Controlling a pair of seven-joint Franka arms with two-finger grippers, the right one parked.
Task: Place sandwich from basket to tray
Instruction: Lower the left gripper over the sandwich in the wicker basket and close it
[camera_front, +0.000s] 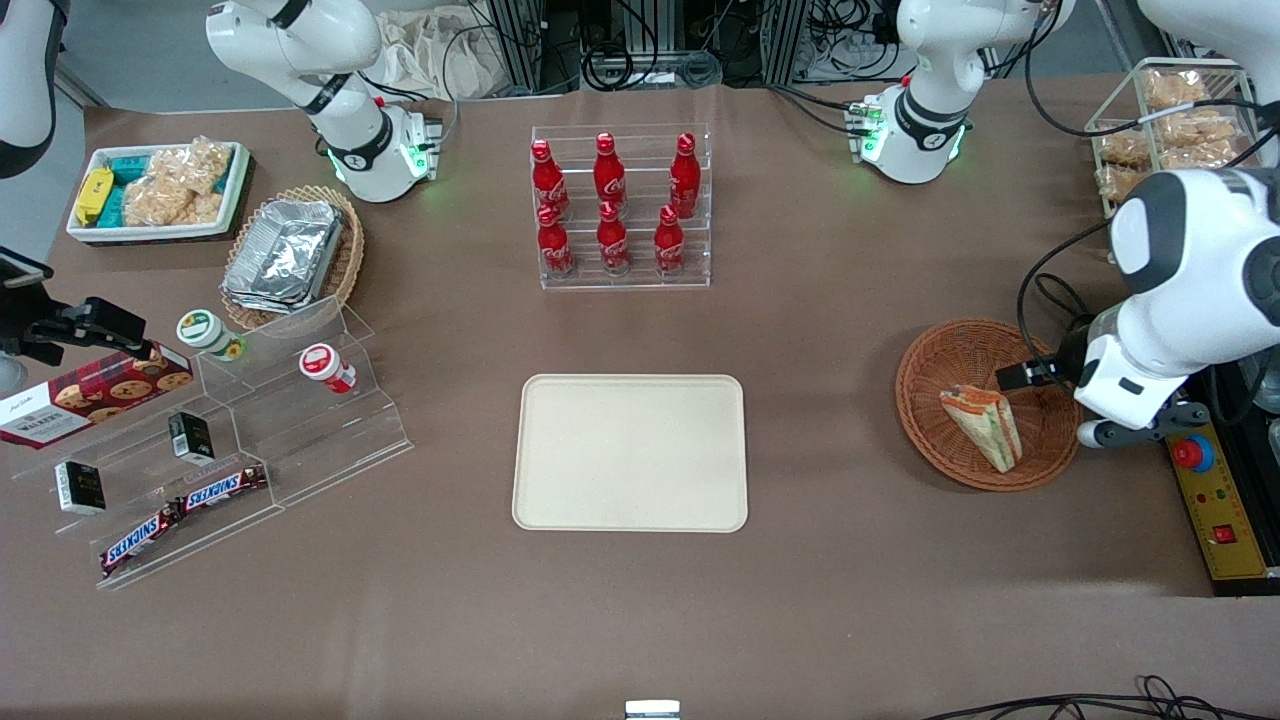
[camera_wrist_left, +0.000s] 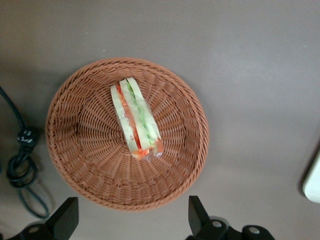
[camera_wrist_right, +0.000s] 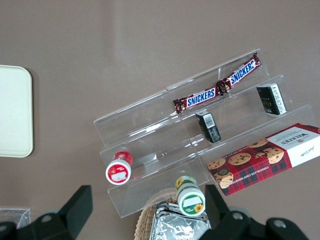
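One sandwich (camera_front: 982, 427) lies in the basket (camera_front: 935, 375), a small triangular wedge in clear wrap with pale bread and green and orange-red stripes of filling along its upturned edge; in the left wrist view the sandwich (camera_wrist_left: 136, 118) rests roughly at the middle of the woven floor of the basket (camera_wrist_left: 80, 150), its red-tipped end toward the tool. That round reddish-brown wicker basket sits on the brown table (camera_front: 850, 600) toward the working arm's end, well apart from the tray (camera_front: 630, 452), which lies flat and bare near the middle of the table, a cream-beige rectangle with rounded corners and a low rim. The left arm's white forearm hangs over the table edge just beside the basket, its wrist bent so that the camera looks straight down into the basket. The tool (camera_wrist_left: 131, 220) hovers above the basket rim, clear of the sandwich, with its two dark fingertips (camera_wrist_left: 65, 217) spread wide, farther apart than the sandwich is thick. Farther from the front camera than the tray, a clear rack of red cola bottles (camera_front: 612, 205) stands upright.
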